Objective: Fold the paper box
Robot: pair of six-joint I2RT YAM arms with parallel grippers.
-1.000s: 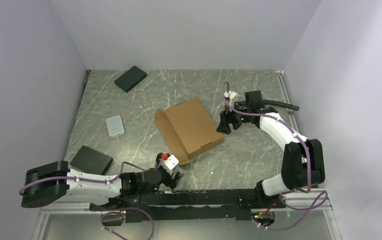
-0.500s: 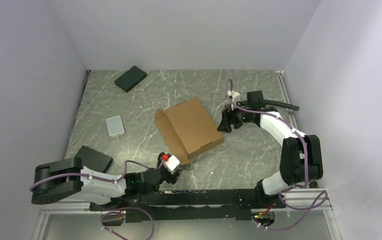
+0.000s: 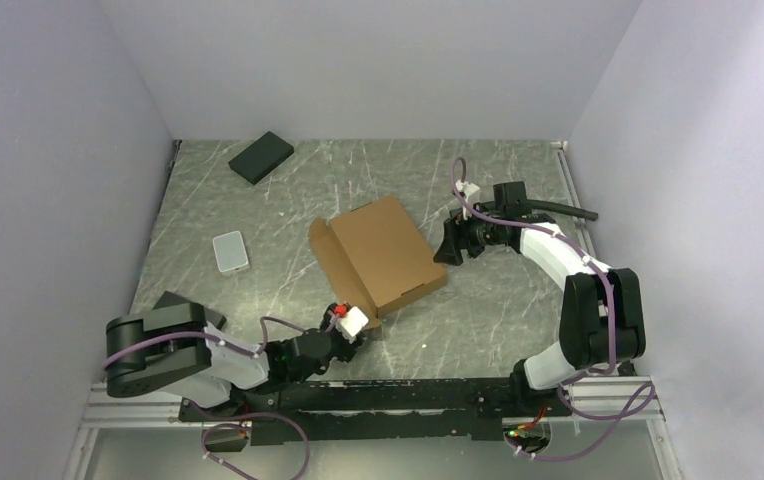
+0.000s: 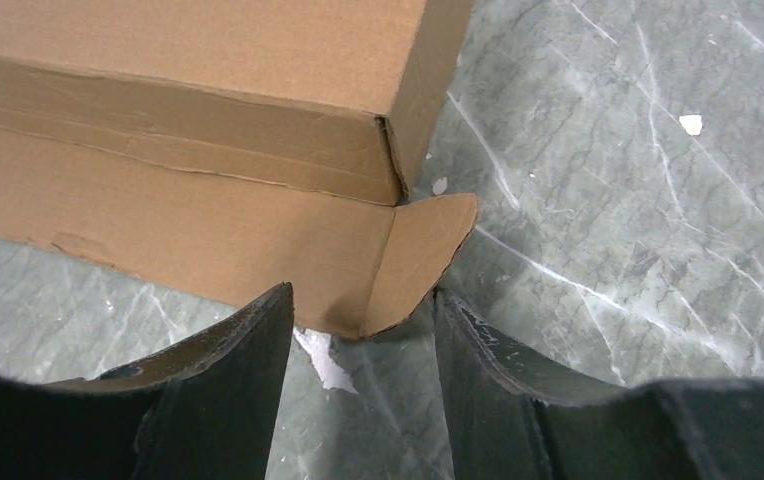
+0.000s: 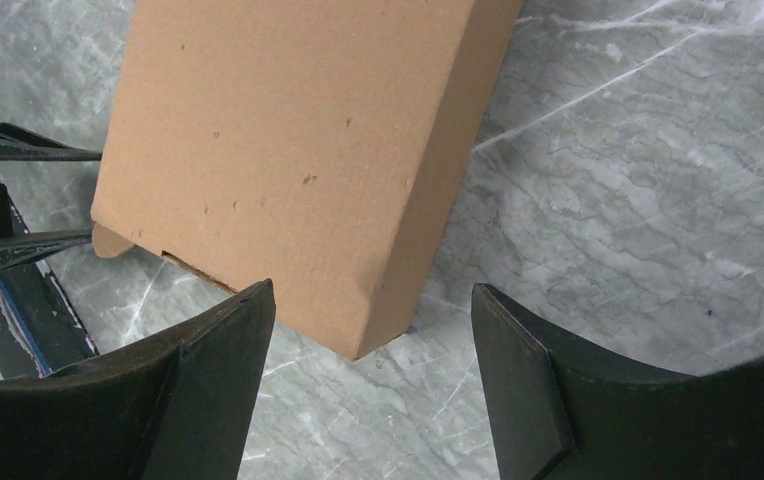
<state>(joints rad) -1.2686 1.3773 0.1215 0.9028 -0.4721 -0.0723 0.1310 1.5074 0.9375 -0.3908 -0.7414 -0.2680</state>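
- Between the fingers of my left gripper [image 4: 363, 310] sits a small rounded tab [image 4: 420, 255] at the near corner of the paper box [image 3: 383, 255]. The fingers are closing, and nothing is pinched yet. The finger on the right of the wrist view has its tip just beside the tab's edge.
- Just ahead of those fingers, the box's long flap [image 4: 158, 220] lies flat on the table [image 4: 608, 250]. The folded side wall of the box rises beyond it.
- At the far side, my right gripper [image 5: 373, 300] is spread wide. The opposite corner of the box points into the gap between its fingertips, and I see no contact with either finger.
- In the top view, the box lies brown face up between the two grippers, with the long flap lying open along its left edge.
- Well to the left of the left fingers is a small pale case [image 3: 230, 250], and a black pad [image 3: 261, 157] lies near the back wall.
- A second black pad [image 3: 190, 306] lies partly hidden behind the left arm.
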